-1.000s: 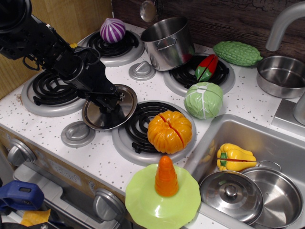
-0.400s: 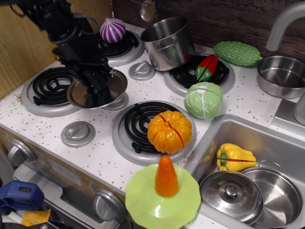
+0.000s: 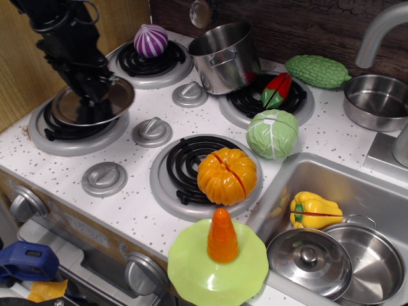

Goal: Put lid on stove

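The shiny flat steel lid (image 3: 89,105) hangs tilted just above the front-left coil burner (image 3: 70,121) of the white speckled stove (image 3: 137,210). My black gripper (image 3: 94,94) comes down from the upper left and is shut on the lid at its middle, hiding the knob. The lid covers most of that burner's coil from this view. I cannot tell whether the lid touches the coil.
A purple onion (image 3: 150,40) sits on the back-left burner, a steel pot (image 3: 224,57) and a red pepper (image 3: 276,90) at the back right, an orange pumpkin (image 3: 227,176) on the front-right burner. Grey dials (image 3: 152,132) lie between burners. A duller lid (image 3: 309,261) lies in the sink.
My gripper has carried the lid leftward, from the stove's middle beside the front-right burner to over the front-left burner. The dial it covered shows again.
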You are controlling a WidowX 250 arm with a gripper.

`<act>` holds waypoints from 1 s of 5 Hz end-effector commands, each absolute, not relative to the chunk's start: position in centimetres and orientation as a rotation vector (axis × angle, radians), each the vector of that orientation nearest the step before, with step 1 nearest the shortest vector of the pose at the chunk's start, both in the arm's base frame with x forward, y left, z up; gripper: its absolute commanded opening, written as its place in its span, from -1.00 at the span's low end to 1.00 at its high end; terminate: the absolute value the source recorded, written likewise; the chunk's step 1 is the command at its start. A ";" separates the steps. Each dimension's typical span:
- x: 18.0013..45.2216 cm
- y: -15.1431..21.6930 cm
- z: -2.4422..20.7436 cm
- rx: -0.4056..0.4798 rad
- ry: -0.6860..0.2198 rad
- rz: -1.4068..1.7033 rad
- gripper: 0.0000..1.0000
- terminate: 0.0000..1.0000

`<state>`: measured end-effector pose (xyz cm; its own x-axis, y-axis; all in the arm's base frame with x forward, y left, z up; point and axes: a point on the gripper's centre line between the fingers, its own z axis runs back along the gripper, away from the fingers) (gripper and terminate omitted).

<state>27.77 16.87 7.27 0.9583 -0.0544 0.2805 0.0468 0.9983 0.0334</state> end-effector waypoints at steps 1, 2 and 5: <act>28.1 20.6 7.9 0.100 -0.335 -0.123 -1.00 -1.00; 28.3 21.5 7.1 0.112 -0.366 -0.149 -1.00 -1.00; 28.7 21.6 5.3 0.088 -0.415 -0.189 1.00 -1.00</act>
<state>28.93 20.98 4.45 0.9020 -0.2065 0.3791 0.1804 0.9781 0.1035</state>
